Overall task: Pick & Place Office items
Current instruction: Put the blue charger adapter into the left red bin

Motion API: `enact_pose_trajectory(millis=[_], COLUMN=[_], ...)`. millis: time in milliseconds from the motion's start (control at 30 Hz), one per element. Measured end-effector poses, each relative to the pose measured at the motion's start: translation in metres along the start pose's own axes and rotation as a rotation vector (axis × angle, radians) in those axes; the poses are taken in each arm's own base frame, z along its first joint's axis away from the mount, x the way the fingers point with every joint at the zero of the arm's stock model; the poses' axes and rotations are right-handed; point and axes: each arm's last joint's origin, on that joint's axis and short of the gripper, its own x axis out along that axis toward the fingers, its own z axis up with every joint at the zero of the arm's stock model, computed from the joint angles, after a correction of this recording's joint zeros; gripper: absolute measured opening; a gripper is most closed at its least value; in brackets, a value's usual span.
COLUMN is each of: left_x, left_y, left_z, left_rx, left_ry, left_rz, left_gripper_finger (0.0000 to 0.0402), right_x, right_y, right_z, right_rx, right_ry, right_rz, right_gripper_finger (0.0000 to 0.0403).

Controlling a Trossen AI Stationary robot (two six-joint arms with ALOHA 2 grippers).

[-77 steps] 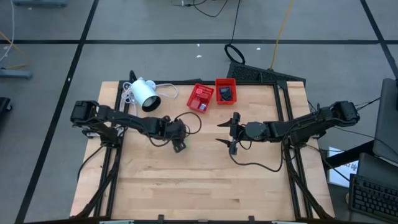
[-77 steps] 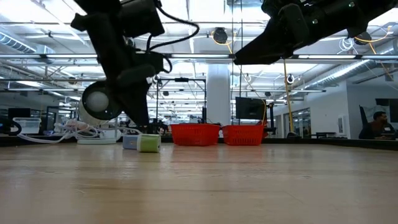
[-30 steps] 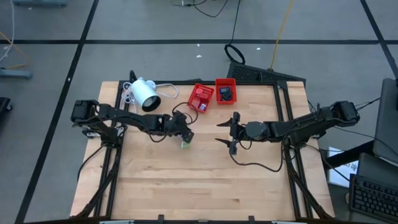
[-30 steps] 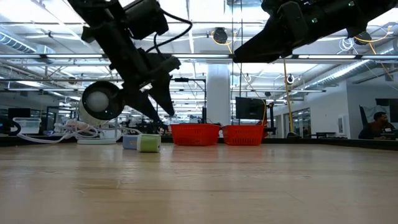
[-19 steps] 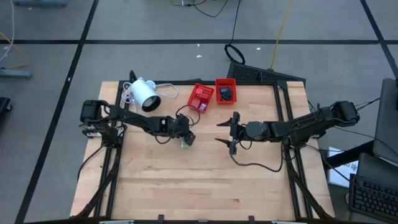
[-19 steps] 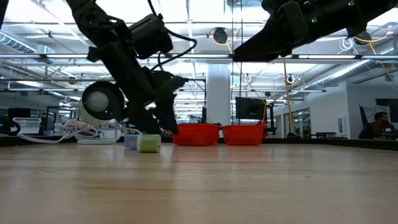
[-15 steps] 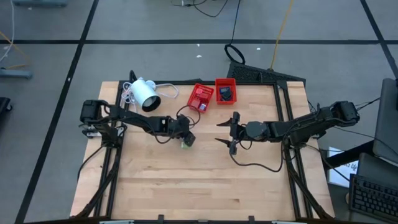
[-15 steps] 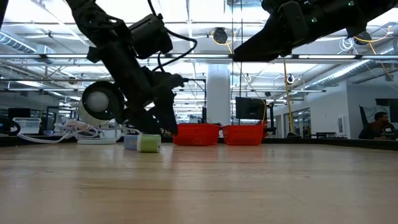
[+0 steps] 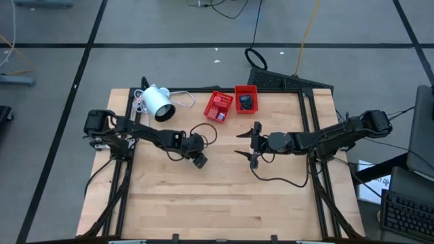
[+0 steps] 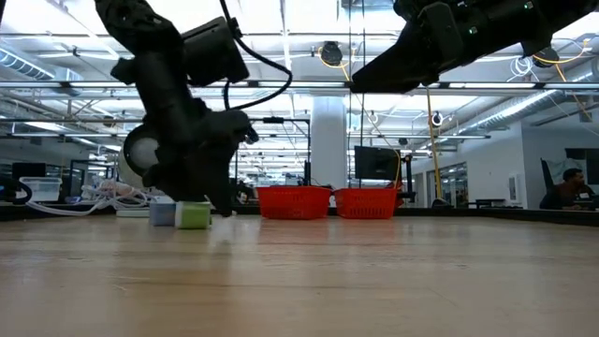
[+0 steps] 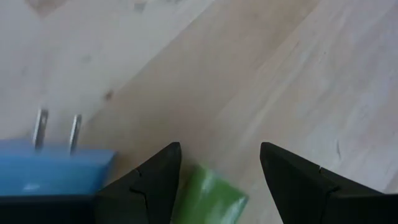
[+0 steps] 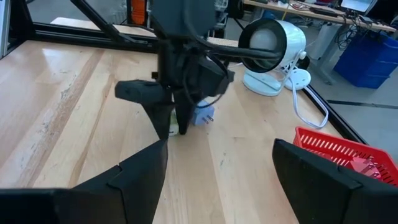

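My left gripper [image 9: 197,160] is down at the table's middle, open. A small green piece [image 11: 208,198] lies between its fingers. A pale blue plug-like piece [image 11: 56,171] with two metal prongs lies just outside one finger. The low view shows the green piece [image 10: 193,215] and the blue piece [image 10: 163,213] side by side on the wood. The gripper hides both in the high view. My right gripper [image 9: 252,146] hangs open above the table, right of centre, touching nothing. My left gripper comes at the green piece [image 11: 186,186] from above, fingers pointing down and open on either side of it. The piece lies flat on the table, close against the inner side of one finger [image 11: 158,180]. I cannot tell whether the other finger touches it.
Two red trays [image 9: 218,106] [image 9: 245,99] stand at the far edge, each with small pieces inside. The white lamp-like device [image 9: 157,102] and its cable lie at the far left. Bare wood stretches toward the near edge.
My left gripper has come down and moved slightly toward the table's near edge, settling over the green piece. The green and pale blue pieces have slid together along the table toward its left. My right arm has kept still.
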Motion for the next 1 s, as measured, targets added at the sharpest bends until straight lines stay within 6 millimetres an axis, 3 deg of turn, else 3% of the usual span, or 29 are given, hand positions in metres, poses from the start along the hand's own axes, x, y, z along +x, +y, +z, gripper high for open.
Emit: enact_pose_trajectory(millis=[200,467,600,800,1000], left_x=[-0.021,-0.057,-0.056,-0.039,-0.035], left_y=[-0.009,-0.005,0.000,0.009,0.015], left_z=[-0.004,-0.012,-0.017,-0.024,-0.028], left_rx=[0.055,0.098,0.132,0.192,0.214], left_ry=[-0.069,-0.213,-0.210,-0.148,-0.124], left_rz=[-0.024,0.129,0.227,0.279,0.299], left_gripper_finger=[0.0227,0.0227,0.0227,0.0227,0.0227], right_x=[0.000,0.000,0.000,0.000,0.000], right_y=[0.000,0.000,0.000,0.000,0.000], right_z=[0.000,0.000,0.000,-0.001,-0.001], right_rx=[0.000,0.000,0.000,-0.001,-0.001], right_ry=[0.002,0.001,0.004,0.008,0.007], right_rz=[0.000,-0.001,0.000,0.001,0.001], right_gripper_finger=[0.0279,0.0279,0.0279,0.0279,0.0279])
